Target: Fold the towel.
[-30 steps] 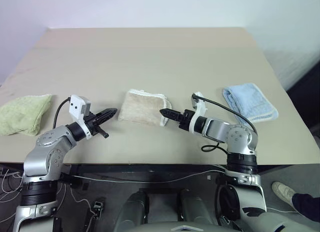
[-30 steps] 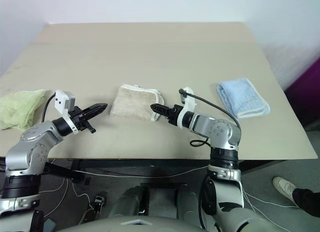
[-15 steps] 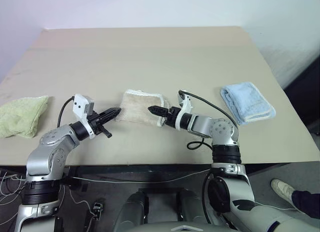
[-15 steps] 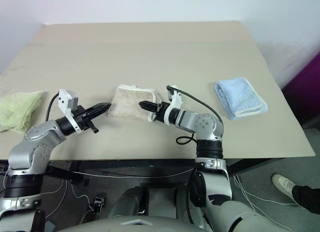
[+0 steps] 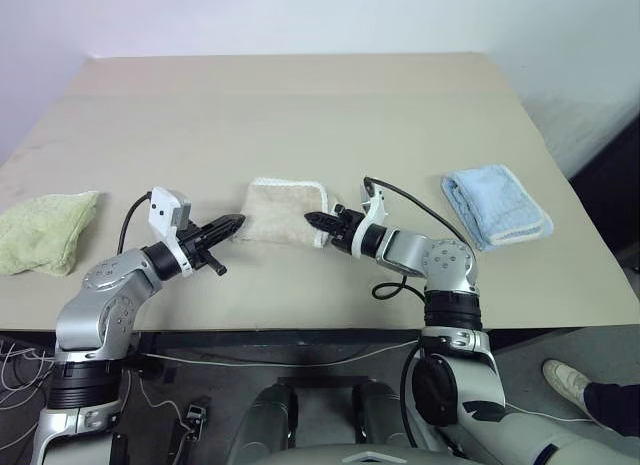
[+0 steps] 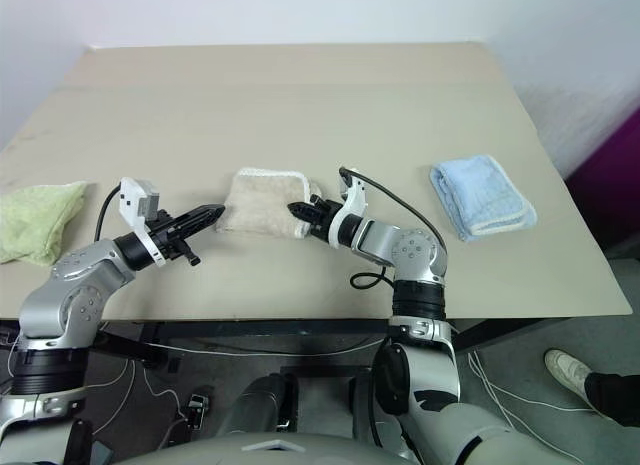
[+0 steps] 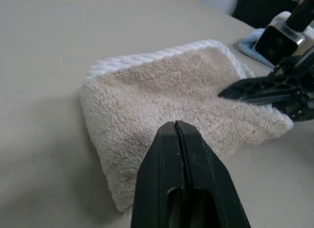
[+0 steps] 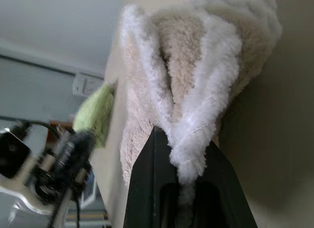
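The beige towel (image 5: 283, 211) lies folded into a small pad near the table's front middle, its white corded edge along the far and right sides. My right gripper (image 5: 314, 220) is at the pad's right end, shut on the white edge (image 8: 194, 135), which bunches up between the black fingers (image 8: 149, 174). My left gripper (image 5: 233, 224) hovers just off the towel's left end, pointing at it, shut with nothing held. In the left wrist view the shut fingertips (image 7: 175, 127) sit close to the towel (image 7: 162, 95), and the right gripper (image 7: 230, 92) lies at its other end.
A pale green towel (image 5: 45, 230) lies at the table's left edge. A light blue folded towel (image 5: 497, 205) lies to the right. The tan table (image 5: 300, 105) stretches bare behind; its front edge runs just below both arms.
My right gripper moved left onto the towel's right end and closed from open onto the white edge, lifting it a little. The left gripper stayed shut in place.
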Motion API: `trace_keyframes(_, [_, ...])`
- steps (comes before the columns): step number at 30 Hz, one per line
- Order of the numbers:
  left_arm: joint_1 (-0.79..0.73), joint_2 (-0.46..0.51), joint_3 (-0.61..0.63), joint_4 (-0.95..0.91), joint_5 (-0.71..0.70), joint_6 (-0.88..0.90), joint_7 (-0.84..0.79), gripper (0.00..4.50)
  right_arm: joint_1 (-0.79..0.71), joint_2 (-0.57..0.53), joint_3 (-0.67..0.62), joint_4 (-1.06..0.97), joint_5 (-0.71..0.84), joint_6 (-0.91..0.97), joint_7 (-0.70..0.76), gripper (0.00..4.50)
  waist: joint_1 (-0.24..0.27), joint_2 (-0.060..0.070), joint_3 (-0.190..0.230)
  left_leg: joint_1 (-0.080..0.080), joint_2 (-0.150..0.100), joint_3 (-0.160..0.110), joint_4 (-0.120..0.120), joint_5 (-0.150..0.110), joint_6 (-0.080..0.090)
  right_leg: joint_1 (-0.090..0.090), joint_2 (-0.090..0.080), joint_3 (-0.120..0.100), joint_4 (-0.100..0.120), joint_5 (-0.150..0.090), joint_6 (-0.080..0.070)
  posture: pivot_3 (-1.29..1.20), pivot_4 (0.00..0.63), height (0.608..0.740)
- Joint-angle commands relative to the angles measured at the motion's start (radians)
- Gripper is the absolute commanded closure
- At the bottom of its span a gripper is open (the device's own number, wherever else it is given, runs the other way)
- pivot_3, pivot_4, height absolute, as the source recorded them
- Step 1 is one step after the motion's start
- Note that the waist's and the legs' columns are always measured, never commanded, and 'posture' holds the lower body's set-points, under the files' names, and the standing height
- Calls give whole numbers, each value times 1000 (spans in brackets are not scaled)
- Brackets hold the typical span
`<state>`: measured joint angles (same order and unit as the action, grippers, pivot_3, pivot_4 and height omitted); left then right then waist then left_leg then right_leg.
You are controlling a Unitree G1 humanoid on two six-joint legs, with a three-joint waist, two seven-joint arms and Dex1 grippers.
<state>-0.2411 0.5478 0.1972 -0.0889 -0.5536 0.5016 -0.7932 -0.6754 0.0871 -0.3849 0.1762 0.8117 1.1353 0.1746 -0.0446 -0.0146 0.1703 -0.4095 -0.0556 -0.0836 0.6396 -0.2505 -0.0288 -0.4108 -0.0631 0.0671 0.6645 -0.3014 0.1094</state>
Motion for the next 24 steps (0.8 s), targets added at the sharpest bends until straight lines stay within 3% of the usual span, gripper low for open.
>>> trace_keyframes(1, [-21, -2, -5, -21, 2, -13, 5, 4500, -13, -27, -108, -133, 80, -79, -60, 4447, 3, 0, 0, 0, 0, 0, 0, 0, 0, 0, 0, 0, 0, 0, 0, 0, 150, 740])
trace_keyframes(5, [-32, -15, -35, -32, 5, -14, 6, 4500, -14, -121, -296, -257, 201, -140, -230, 4447, 14, 0, 0, 0, -1, 0, 0, 0, 0, 1, -1, 0, -1, 0, 0, 0, 150, 740])
trace_keyframes(13, [-92, -49, -92, 18, 12, -17, -23, 4500, 70, -236, -480, -387, 360, -261, -528, 4447, -1, 0, 0, 0, 0, 1, -3, 0, 0, 0, 0, 1, -2, 0, 0, 0, 150, 740])
trace_keyframes(20, [-123, -70, -121, 49, 23, -29, -39, 4500, 186, -208, -489, -361, 482, -325, -786, 4447, 1, 1, 0, 1, 1, 3, -4, 0, 0, 1, 0, 2, -2, 0, 0, 0, 150, 740])
trace_keyframes(24, [-121, -76, -124, 52, 26, -32, -43, 4500, 252, -225, -433, -379, 499, -331, -840, 4447, 1, 1, 0, 1, 0, 2, -3, 0, 0, 1, 0, 2, -2, 0, 0, 0, 150, 740])
